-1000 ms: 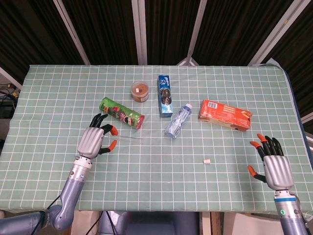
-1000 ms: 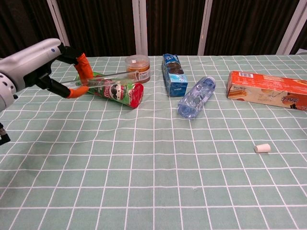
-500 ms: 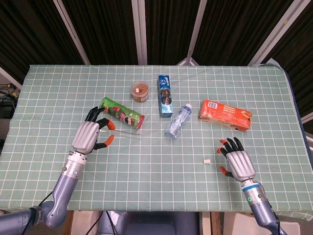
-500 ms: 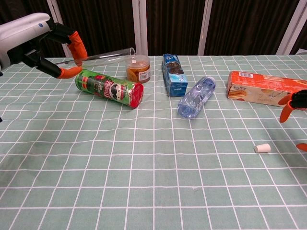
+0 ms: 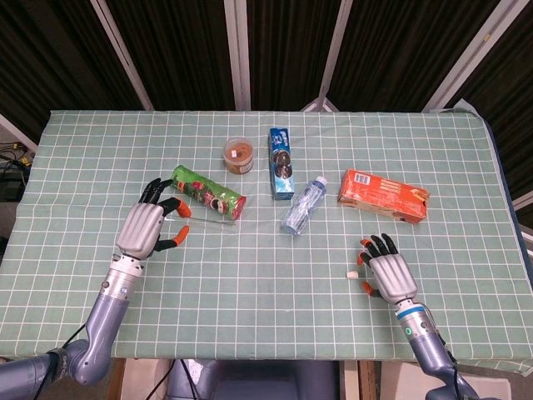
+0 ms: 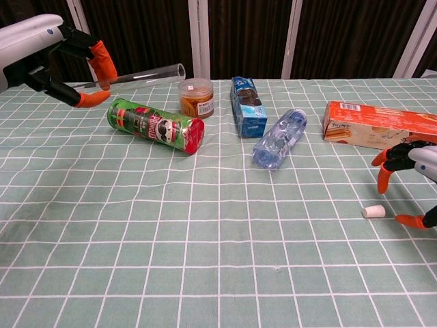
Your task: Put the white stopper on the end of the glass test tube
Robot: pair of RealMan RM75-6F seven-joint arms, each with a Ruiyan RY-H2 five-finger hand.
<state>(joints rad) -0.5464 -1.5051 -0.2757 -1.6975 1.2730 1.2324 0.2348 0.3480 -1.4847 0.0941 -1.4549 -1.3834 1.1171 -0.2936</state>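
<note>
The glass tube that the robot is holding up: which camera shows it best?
The chest view. There the glass test tube stands out against the dark background, pinched in the left hand, its open end clear. In the head view it is only a faint line over the cloth beside that hand.

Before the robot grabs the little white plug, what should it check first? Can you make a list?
1. Left hand holds the glass test tube off the table: ok.
2. Tube's open end faces free space: ok.
3. Right hand has its fingers apart around the white stopper: not yet.
4. Stopper held yet: not ok, it lies on the tablecloth.
5. Nothing crowding the stopper: ok.
6. Which stopper end is narrower: cannot tell.
</note>
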